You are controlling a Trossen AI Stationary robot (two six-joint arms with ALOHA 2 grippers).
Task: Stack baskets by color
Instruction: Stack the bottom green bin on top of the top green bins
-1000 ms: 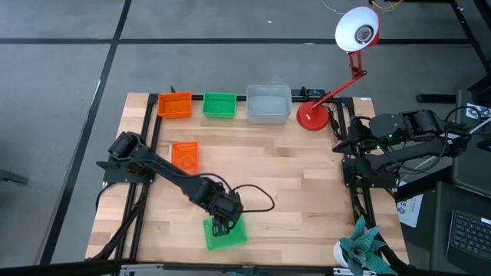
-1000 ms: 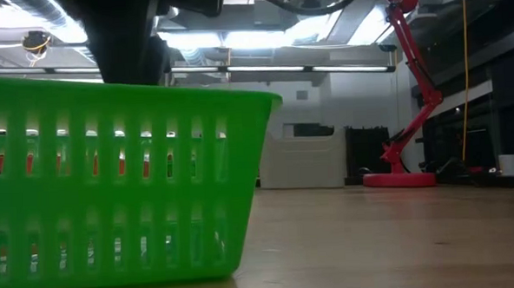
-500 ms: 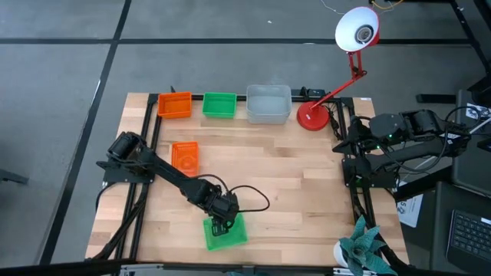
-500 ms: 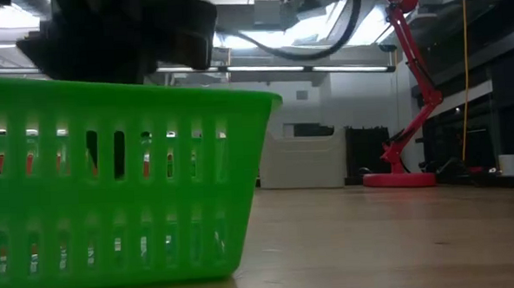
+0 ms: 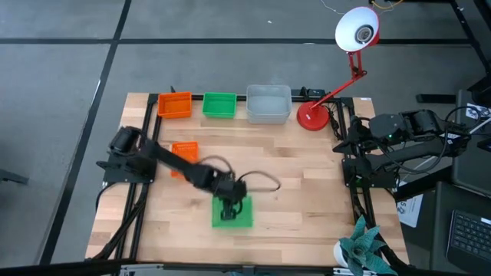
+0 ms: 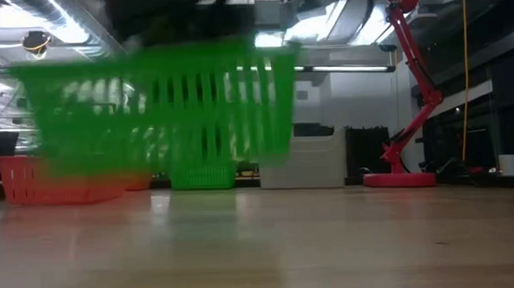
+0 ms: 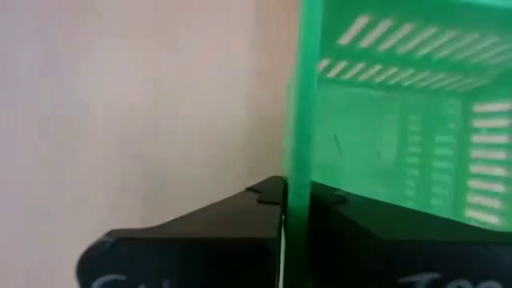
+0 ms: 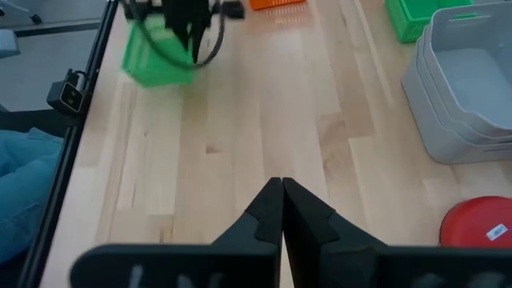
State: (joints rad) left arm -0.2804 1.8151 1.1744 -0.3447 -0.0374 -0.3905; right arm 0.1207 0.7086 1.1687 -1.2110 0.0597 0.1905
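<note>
I read the left claw (image 5: 229, 205) as clamped on the far wall of the green basket (image 5: 232, 212). Half a second ago that basket sat flat on the counter (image 5: 307, 199) nearer the front edge, with the fingers spread over its rim; now the fingers have closed and the basket has shifted toward the counter's centre, at about 6 o'clock from it.

The low view confirms what the overhead cannot: the green basket (image 6: 155, 105) hangs clear of the wood, with open space beneath it. I judge the pick-up complete and the carry underway. The likely destination is the green stack (image 5: 219, 105) at 12 o'clock in the back row, between the orange stack (image 5: 175, 105) and the grey-white stack (image 5: 268, 103). A loose orange basket (image 5: 184, 152), partly covered by the left arm, remains at about 9 o'clock and still needs stacking.

The left wrist view shows the grip itself: both dark fingers (image 7: 200, 240) pinch a single wall of the basket (image 7: 384, 120), one inside and one outside. That is a narrow hold, so I expect the basket may swing.

The right claw (image 8: 280, 210) waits at 3 o'clock beside the red lamp base (image 5: 313, 116), fingers pressed together and holding nothing. Its wrist view shows the carried basket (image 8: 156, 60) from across the counter.
</note>
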